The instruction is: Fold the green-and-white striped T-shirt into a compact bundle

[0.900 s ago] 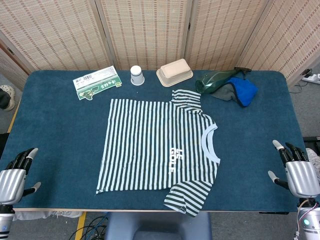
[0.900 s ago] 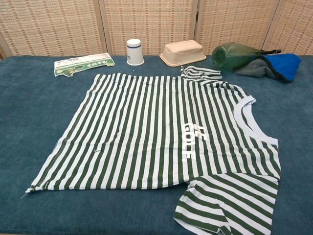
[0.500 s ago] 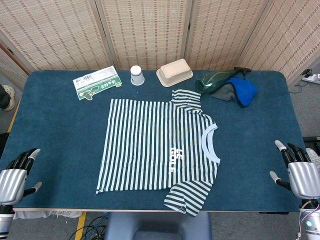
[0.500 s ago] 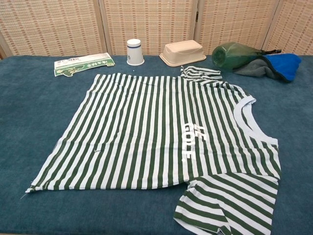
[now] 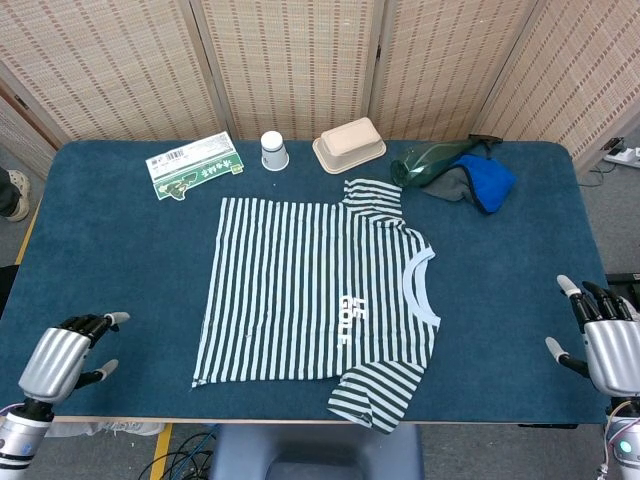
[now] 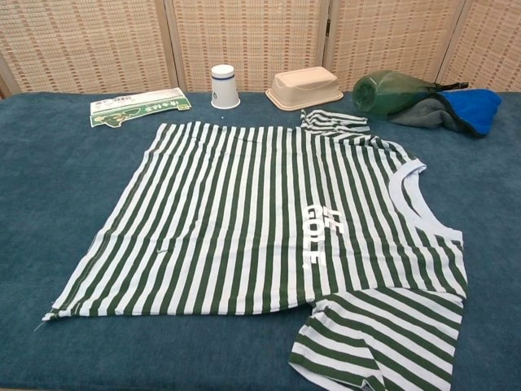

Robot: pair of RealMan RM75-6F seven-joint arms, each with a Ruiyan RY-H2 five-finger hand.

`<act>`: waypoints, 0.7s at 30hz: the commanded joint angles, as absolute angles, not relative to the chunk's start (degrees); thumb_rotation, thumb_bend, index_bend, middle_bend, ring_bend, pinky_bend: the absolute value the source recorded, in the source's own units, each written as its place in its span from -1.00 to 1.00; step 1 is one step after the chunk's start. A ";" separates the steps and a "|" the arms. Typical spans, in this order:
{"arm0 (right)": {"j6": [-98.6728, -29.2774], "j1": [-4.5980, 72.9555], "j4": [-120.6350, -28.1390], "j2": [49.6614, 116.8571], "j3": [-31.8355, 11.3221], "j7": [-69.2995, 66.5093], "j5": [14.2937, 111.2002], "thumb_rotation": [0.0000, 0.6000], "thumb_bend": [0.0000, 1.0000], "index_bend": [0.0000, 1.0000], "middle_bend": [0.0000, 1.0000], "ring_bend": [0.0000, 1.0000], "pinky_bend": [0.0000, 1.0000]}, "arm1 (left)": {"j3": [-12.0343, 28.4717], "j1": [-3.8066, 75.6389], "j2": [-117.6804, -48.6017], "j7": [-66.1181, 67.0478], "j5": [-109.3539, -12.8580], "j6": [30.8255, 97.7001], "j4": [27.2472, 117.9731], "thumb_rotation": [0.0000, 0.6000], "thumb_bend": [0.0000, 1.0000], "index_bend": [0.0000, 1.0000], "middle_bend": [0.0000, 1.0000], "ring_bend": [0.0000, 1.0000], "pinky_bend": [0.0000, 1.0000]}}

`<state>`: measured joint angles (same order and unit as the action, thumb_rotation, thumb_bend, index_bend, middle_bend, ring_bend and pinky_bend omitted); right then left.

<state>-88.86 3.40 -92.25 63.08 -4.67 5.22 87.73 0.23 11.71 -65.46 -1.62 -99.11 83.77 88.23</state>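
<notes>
**Shirt flat, both hands empty**

The T-shirt [image 5: 318, 295] lies spread on the blue table [image 5: 120, 250], collar toward my right, one sleeve hanging at the near edge. My left hand [image 5: 62, 357] hovers at the near left corner, fingers apart, holding nothing. My right hand [image 5: 608, 345] sits off the right edge, fingers spread, empty. Behind the shirt: cup [image 5: 273, 151], tray [image 5: 349, 144], packet [image 5: 194, 165], blue cloth [image 5: 487, 182].
</notes>
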 commanded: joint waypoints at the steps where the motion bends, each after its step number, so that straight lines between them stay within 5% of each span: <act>1: -88.69 3.48 -92.34 63.04 -4.69 5.30 87.67 1.00 -0.56 -0.84 -0.46 -0.63 -0.64 | -0.94 14.28 -65.91 -2.28 -102.05 81.24 87.98 1.00 -0.71 -0.29 0.16 0.06 0.32; 9: -87.75 3.63 -92.13 63.39 -4.58 5.04 87.01 1.00 -0.56 -0.84 -0.46 -0.63 -0.64 | -2.58 19.82 -69.78 -1.86 -106.41 74.98 87.15 1.00 -0.71 -0.23 0.59 0.45 0.80; 21: -87.16 3.58 -91.71 63.54 -4.38 4.74 86.54 1.00 -0.56 -0.84 -0.45 -0.62 -0.63 | -4.76 24.41 -75.74 2.33 -106.49 66.66 85.92 1.00 -0.71 -0.20 0.78 0.60 0.91</act>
